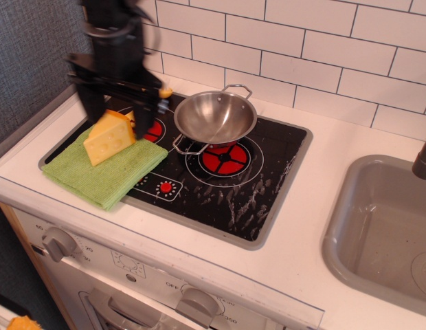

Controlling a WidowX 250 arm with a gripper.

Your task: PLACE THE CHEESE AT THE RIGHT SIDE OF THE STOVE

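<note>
A: Item one, the cheese [109, 138]?
B: Yellow wedge, upright on a green cloth [103, 171] that overlaps the left end of the stove [220, 189]. Rind face turned toward the stove's back edge.

A: Claw [118, 108]?
B: Black, hanging just above the cheese on the side toward the stove's back edge. Fingers spread wide, one at each side of the wedge's top, holding nothing.

A: Other entries on the stove?
B: Steel pan [215, 117] on the rear middle burner, handles both sides. Brush [163, 92], yellow handle, mostly hidden behind the claw at the stove's back left.

A: Beyond the stove?
B: White surface [316, 179] to its right, then a grey sink [385, 230]. Oven knobs [58, 243] below its front edge
</note>
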